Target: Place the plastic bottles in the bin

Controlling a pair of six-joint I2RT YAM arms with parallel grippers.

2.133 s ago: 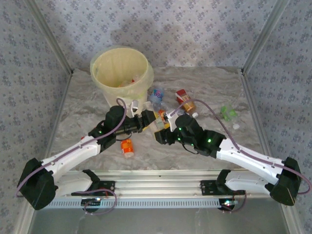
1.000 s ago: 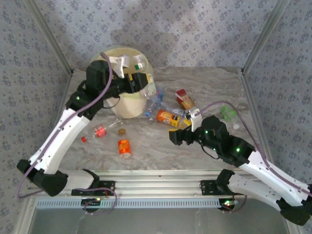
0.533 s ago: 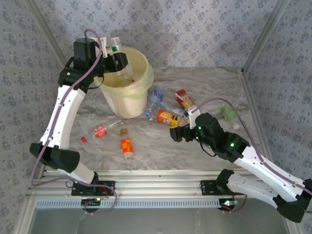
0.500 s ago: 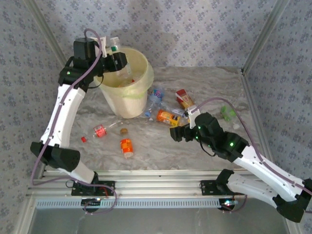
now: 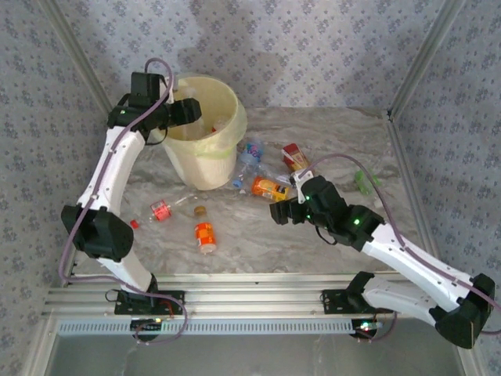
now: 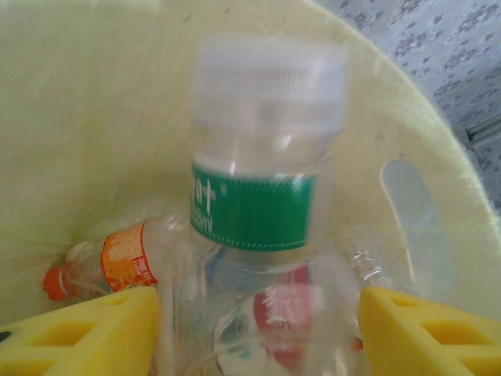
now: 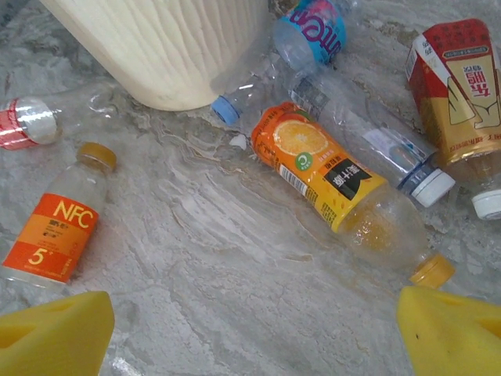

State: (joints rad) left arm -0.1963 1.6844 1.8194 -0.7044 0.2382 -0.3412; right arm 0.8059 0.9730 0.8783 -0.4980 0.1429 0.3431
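From above, we saw the left claw [image 5: 188, 110] raised over the near rim of the round cream-white bin with its pale yellow bag liner [image 5: 205, 153], at the far left of the desk. The left wrist camera looked down inside that bin and gave us what the high view left vague. A clear plastic bottle with a green band and white cap [image 6: 258, 211] stood upright between the yellow pads [image 6: 86, 333]. It was smeared (the pads were sharp), so we could not tell whether the pads pressed it or stood free of it. Below it, on the bag's floor, lay a clear bottle with an orange label [image 6: 117, 258].

The right claw [image 5: 280, 213] hovered low at mid-desk, spread wide and holding nothing. Its wrist camera made the print legible. An orange-juice bottle with a yellow cap [image 7: 329, 180] lay just ahead on its side, and an orange-labelled NFC bottle [image 7: 55, 231] lay well to the left. A red-labelled bottle [image 7: 454, 86] lay to the far right, and a blue-labelled bottle [image 7: 313, 27] lay beside the bin's wall.

The grey-white marbled desk [image 5: 337, 129] was enclosed by walls of pale floral wallpaper [image 5: 313, 47] and slanting metal posts [image 5: 419, 59].
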